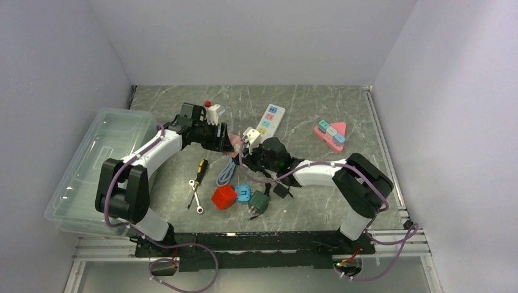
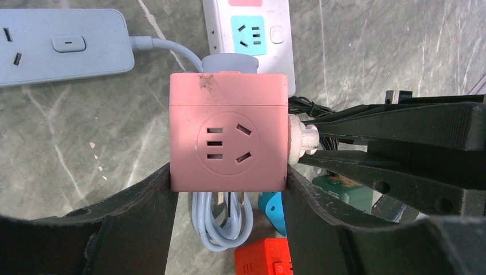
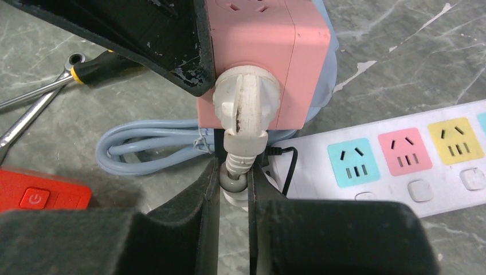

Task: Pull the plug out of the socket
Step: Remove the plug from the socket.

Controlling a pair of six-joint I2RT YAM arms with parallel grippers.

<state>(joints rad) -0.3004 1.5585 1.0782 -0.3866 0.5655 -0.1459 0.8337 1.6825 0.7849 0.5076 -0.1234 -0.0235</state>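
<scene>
A pink cube socket point(image 2: 228, 137) hangs above the table, and my left gripper point(image 2: 229, 181) is shut on its two sides. A white round plug point(image 3: 243, 103) sits in the cube's side face, pushed fully in. My right gripper point(image 3: 234, 172) is shut on the plug's ribbed neck just behind the head. The overhead view shows the two grippers meeting at mid-table, the left gripper point(image 1: 227, 140) and the right gripper point(image 1: 255, 149) close together around the socket point(image 1: 235, 142). A pale blue cord point(image 2: 223, 220) lies coiled on the table below the cube.
A white power strip point(image 3: 401, 154) with coloured outlets lies just behind. A pale blue strip point(image 2: 57, 46) lies at the left. A red cube point(image 1: 223, 196), blue adapter point(image 1: 243, 193), green adapter point(image 1: 259, 201), screwdriver point(image 1: 200, 171) and wrench point(image 1: 195, 196) lie in front. A clear bin point(image 1: 98, 165) stands left.
</scene>
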